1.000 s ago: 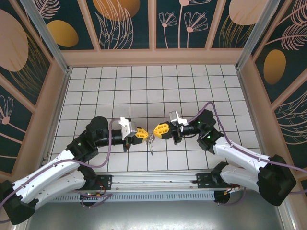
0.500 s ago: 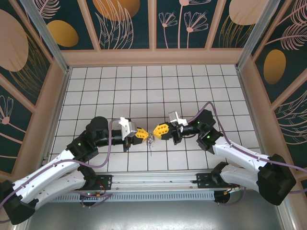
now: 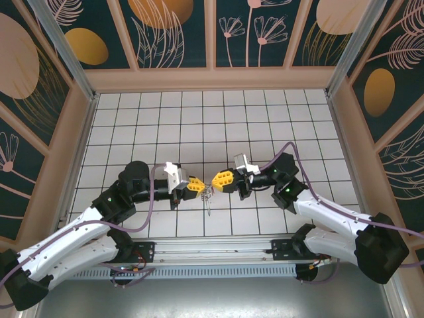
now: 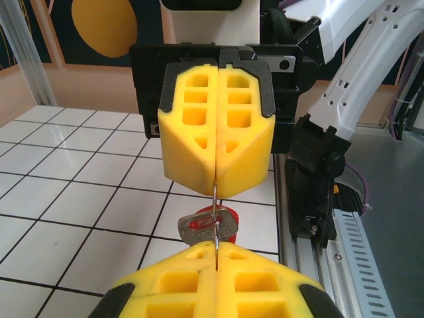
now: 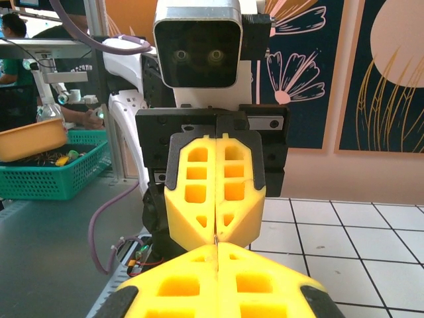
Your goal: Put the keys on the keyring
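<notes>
Both clamped: left gripper (image 4: 216,250), right gripper (image 4: 216,189) on keyring (image 4: 215,211) (edge-on sliver); red key (image 4: 229,222) half hidden behind.

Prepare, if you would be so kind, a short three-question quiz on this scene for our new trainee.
1. True or false: the left tool stands wide open.
2. Pick one: where is the red key? A, against the back wall; B, right by the spot where the two tools' tips meet; C, beside the right arm's base.
3. Fill in the missing word: the right tool has ____ fingers.

Key: 1 false, since its jaws are shut together. 2 B. 3 yellow.
</notes>
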